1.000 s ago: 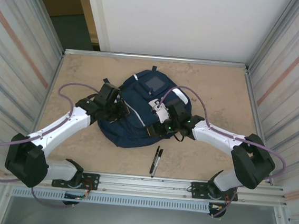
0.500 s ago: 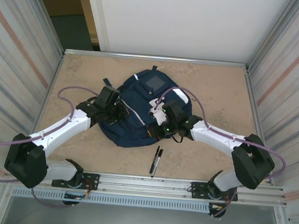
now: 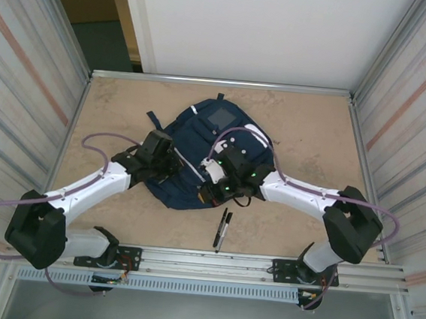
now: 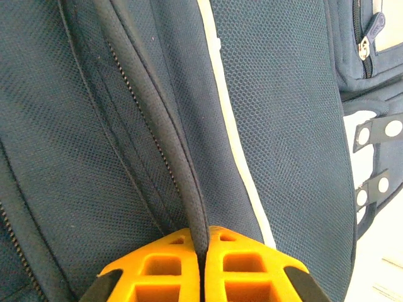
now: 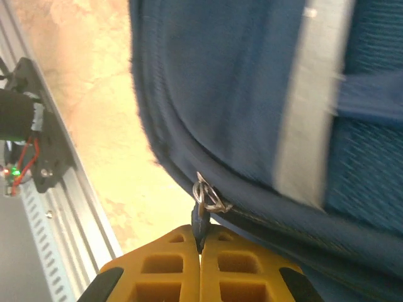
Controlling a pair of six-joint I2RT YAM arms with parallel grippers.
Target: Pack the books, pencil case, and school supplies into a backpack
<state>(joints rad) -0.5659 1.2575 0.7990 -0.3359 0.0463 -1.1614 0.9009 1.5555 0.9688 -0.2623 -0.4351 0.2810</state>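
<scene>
1. Backpack [image 3: 198, 154] lies flat in the middle of the surface [image 3: 314, 131], front patches up. Two black pens [image 3: 223, 228] lie side by side on the surface just in front of it, toward the arm bases, not yet packed.
2. Left hand [image 4: 203, 244]: jaws together, clamped on a dark piped ridge [image 4: 170, 126] of bag fabric that runs beside a zip track, on the bag's left flank.
3. Right hand [image 5: 200, 236]: jaws together, pinching the tab of the zipper pull [image 5: 205, 196] at the bag's near edge. The metal ring sits just above the fingertips.
4. Judgement: the step in hand is running the zip to open the bag, since the pens are outside it.
5. To do it well:
   - Draw the pull along the curve of the track, not outward from the bag.
   - Use the left hand as an anchor, holding the fabric taut against the pull.
   - Go low and slow. The pinch on the tab is thin and could slip, and the bag could slide onto the pens.
</scene>
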